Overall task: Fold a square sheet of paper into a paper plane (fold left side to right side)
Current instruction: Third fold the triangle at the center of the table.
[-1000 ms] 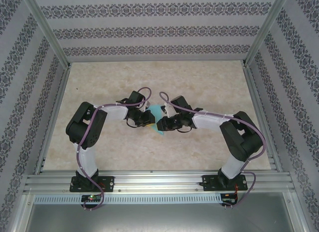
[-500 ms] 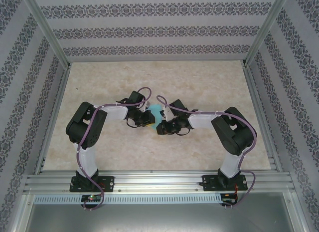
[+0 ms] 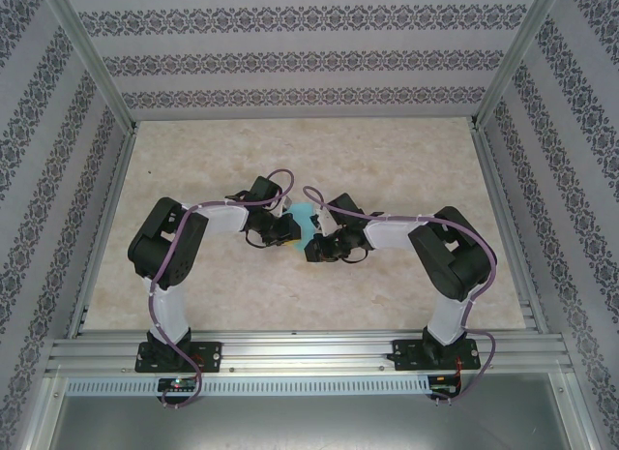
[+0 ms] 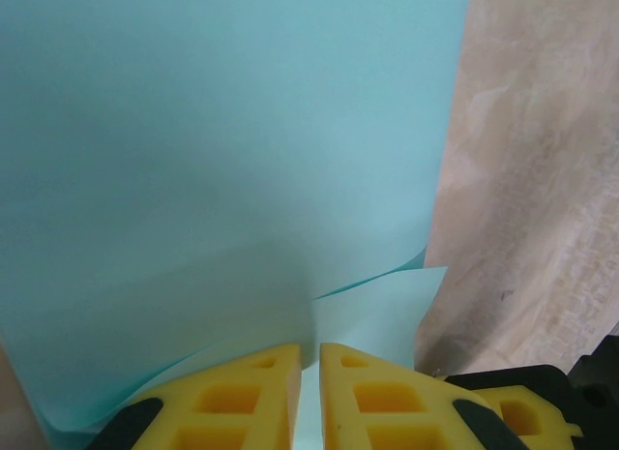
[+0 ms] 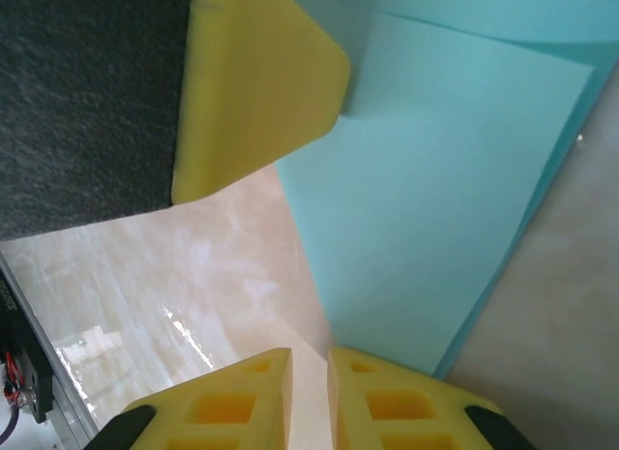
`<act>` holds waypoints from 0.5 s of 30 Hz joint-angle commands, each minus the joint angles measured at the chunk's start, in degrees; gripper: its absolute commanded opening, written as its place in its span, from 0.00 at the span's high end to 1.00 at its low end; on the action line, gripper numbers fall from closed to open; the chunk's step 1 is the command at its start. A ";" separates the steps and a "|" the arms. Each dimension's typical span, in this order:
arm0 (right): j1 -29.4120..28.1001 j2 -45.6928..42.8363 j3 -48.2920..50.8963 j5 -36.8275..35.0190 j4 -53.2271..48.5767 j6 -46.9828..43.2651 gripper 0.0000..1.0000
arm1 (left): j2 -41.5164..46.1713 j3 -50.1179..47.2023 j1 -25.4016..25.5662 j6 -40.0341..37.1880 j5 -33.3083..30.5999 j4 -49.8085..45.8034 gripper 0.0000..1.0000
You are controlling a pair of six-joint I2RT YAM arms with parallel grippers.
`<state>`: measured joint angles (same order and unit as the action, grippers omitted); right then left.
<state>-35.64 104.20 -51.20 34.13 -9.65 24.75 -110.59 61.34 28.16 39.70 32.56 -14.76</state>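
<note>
The square sheet of paper (image 3: 305, 218) is light teal and lies folded over on the table's middle, between the two wrists. In the left wrist view the sheet of paper (image 4: 222, 150) has an upper layer curling over a lower one. My left gripper (image 4: 309, 348) is slightly open at its near edge, with teal showing in the thin slit between the yellow fingers (image 4: 242, 392). In the right wrist view my right gripper (image 5: 309, 353) is slightly open with bare table in the slit. Its right fingertip (image 5: 387, 382) sits at the paper's (image 5: 435, 179) near corner. The left gripper's yellow finger (image 5: 251, 82) hovers at the upper left.
The beige marbled table (image 3: 193, 169) is ringed by patterned walls and aluminium posts (image 3: 92, 63). A metal rail (image 3: 309, 353) carrying both arm bases runs along the near edge. Both arms (image 3: 164, 247) bend inward, their wrists nearly touching at the middle.
The right arm has moved down a little and its wrist now covers the paper's near tip. Its jaws have closed a little. The left arm has not moved.
</note>
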 commanded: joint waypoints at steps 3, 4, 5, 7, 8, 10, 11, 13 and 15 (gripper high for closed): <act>-1.42 -0.03 2.97 -1.43 -6.09 -1.14 0.86 | -4.20 -1.93 0.48 -1.32 -4.21 -2.87 0.84; -1.60 -0.27 3.42 -1.43 -6.55 -1.28 0.86 | -4.29 -1.93 0.44 -1.30 -4.33 -2.85 0.84; -1.76 -0.52 3.92 -1.52 -7.15 -1.21 0.87 | -4.36 -1.85 0.44 -1.38 -4.29 -2.82 0.84; -1.80 -1.10 5.06 -1.51 -7.85 -1.10 0.87 | -4.46 -1.82 0.47 -1.39 -4.27 -2.81 0.84; -1.76 -1.64 5.69 -1.61 -7.99 -0.83 0.87 | -4.48 -1.85 0.44 -1.30 -4.27 -2.73 0.84; -1.71 -2.98 6.69 -1.31 -8.22 -0.63 0.87 | -4.39 -1.77 0.44 -1.30 -4.18 -2.81 0.84; -1.72 -3.97 6.84 -1.11 -8.57 -0.59 0.87 | -4.33 -1.77 0.46 -1.31 -4.12 -2.81 0.84; -1.54 -5.96 6.41 -0.76 -9.98 -0.92 0.87 | -4.11 -1.66 0.44 -1.41 -4.07 -2.99 0.84; -1.24 -7.97 4.94 -0.40 -11.67 -1.47 0.87 | -3.94 -1.56 0.41 -1.38 -3.99 -3.12 0.84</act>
<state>-36.38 99.00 -46.30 33.10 -14.39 24.32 -111.07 61.36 28.27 39.46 34.26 -14.52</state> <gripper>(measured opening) 0.130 0.159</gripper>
